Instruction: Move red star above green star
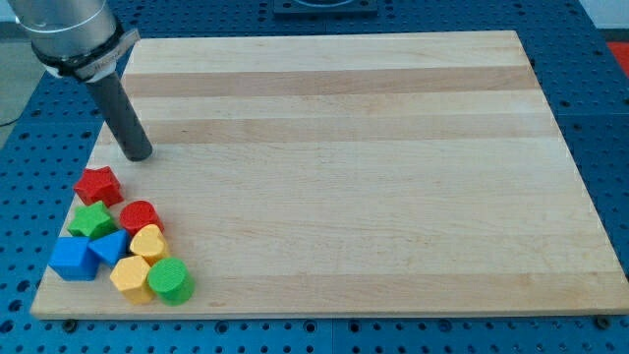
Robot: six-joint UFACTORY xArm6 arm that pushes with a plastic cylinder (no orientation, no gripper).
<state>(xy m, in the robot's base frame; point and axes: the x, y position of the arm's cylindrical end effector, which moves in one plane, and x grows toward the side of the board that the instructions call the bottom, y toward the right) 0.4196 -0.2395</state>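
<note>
Pale wooden surface (354, 177) fills most of the view. Made of glued planks running left to right; grain bands alternate light and slightly darker tan. Edges straight, corners square; a thin front edge shows along the view's bottom. Board narrows toward the view's top.

Blue base (601, 118) beneath and around it, visible on all four sides. Regular grid of small dark holes across the blue.

Grey object (324, 5) at the view's top centre, cut off by the frame; cannot tell what it is.

Light even, soft; faint shadows only. No strong glare on the wood.
</note>
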